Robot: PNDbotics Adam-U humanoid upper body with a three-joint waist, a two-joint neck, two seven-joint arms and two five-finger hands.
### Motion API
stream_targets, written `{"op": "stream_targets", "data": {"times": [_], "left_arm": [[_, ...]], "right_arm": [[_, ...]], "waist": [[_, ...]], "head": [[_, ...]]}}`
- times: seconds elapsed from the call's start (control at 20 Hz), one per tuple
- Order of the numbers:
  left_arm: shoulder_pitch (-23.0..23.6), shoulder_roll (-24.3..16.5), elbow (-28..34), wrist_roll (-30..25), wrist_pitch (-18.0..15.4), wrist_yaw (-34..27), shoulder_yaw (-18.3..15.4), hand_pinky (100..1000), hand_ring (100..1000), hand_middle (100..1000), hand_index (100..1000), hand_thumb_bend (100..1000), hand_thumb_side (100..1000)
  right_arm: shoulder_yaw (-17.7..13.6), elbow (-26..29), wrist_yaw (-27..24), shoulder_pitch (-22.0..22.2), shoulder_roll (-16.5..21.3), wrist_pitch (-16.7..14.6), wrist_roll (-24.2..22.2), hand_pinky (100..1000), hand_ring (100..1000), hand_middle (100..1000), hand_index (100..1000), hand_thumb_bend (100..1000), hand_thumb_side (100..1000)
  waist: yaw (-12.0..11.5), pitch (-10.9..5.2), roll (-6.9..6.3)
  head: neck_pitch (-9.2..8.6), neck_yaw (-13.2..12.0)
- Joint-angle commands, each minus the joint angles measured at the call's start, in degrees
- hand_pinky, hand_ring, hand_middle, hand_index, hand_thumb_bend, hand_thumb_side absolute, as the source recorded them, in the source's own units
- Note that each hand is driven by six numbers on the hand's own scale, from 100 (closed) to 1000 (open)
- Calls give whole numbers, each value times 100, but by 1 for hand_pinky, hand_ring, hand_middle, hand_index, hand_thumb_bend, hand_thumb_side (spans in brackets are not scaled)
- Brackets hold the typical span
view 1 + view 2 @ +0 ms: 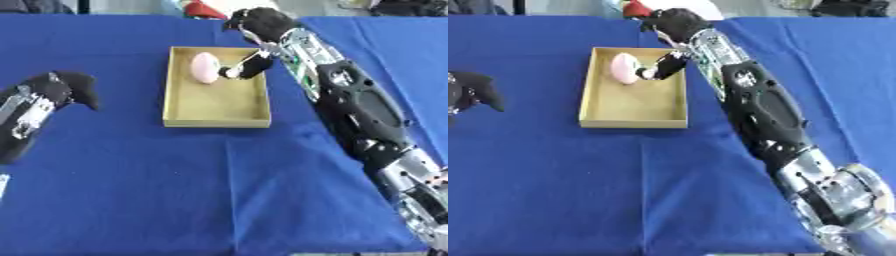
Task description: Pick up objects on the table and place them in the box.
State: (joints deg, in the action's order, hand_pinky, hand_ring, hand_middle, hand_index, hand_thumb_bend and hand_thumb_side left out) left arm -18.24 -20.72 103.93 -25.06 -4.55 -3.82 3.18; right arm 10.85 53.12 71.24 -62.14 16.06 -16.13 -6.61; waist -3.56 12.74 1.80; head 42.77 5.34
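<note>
Landmark: shallow rectangular tan cardboard box (216,102), open top, on the surface.
Object: pale pink egg-shaped item (205,67), smooth, lying inside box at its far end, long axis running near-to-far.
Right hand (254,64): reaches in over box's far right corner; dark fingers extended beside object on its right, fingertip at or v. near it. Contact not certain; nothing curled round it, so reads as let go/unclenched.
Left hand (68,86): well left of box, over the surface, fingers drooped downward, holding nothing.
Handling (judgement): prob. light, hard-shelled, slick; rounded so apt to roll, poss. fragile. If re-gripped, take across the narrow middle, thumb opposing fingers; avoid the ends.
Task status (judgement): object appears placed; no other loose items seen on cloth near box.
Surface: blue cloth (219,190), creased line running from box's near edge toward camera.
Room: beyond box's far side, cloth edge, a red shape and dark items; indistinct.
</note>
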Motion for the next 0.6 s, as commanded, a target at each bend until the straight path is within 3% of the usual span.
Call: {"op": "stream_targets", "data": {"times": [0.05,0.4,0.6], "left_arm": [[3,-105,76,62,-8,9,-106,741,606,578,775,100,821],[105,-105,44,169,-5,71,-191,742,608,581,774,100,826],[138,-97,32,220,2,102,-228,742,608,582,774,100,831]], "right_arm": [[-153,589,-333,68,494,30,218,669,689,677,831,340,510],[-363,1743,-1043,1050,1042,230,919,607,640,615,801,236,468],[-579,2377,-1433,1682,1015,536,1309,559,606,579,774,139,474]], "waist": [[57,-137,-39],[252,-144,-66],[325,-117,-84]], "head": [[-11,-129],[18,-357],[16,-459]]}}
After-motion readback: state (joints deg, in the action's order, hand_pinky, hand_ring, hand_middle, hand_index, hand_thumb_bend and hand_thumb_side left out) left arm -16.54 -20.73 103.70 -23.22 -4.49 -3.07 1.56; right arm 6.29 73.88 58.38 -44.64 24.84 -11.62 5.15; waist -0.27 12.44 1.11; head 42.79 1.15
